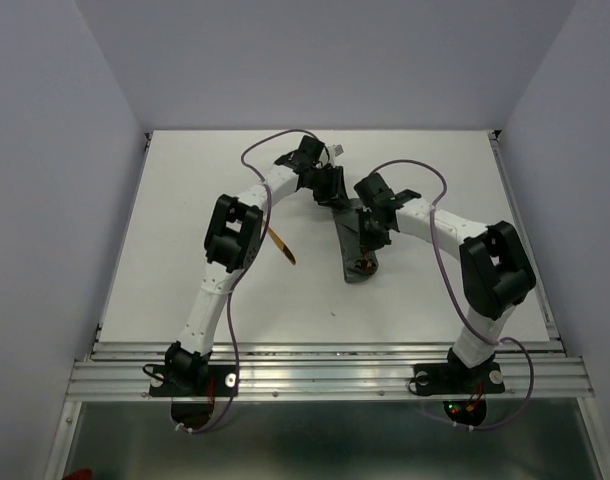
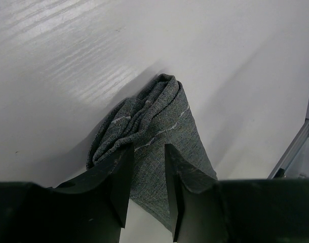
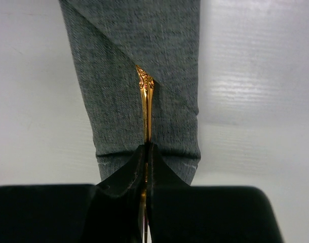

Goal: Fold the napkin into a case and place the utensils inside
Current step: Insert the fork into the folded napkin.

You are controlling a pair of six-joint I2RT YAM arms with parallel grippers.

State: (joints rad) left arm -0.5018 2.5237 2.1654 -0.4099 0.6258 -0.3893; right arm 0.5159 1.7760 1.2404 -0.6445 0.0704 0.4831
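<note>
Both fingers of the right gripper (image 3: 147,148) are pressed together on a golden utensil (image 3: 146,101) — its ornate end sits under the slanted flap of the grey case (image 3: 114,111), which lies long and flat on the white table (image 3: 256,101). The left gripper (image 2: 148,149) has its fingers partly apart over the bunched far end of the case; we cannot tell whether they pinch the cloth. A second utensil (image 1: 283,245) lies on the table left of the case — apart from it.
</note>
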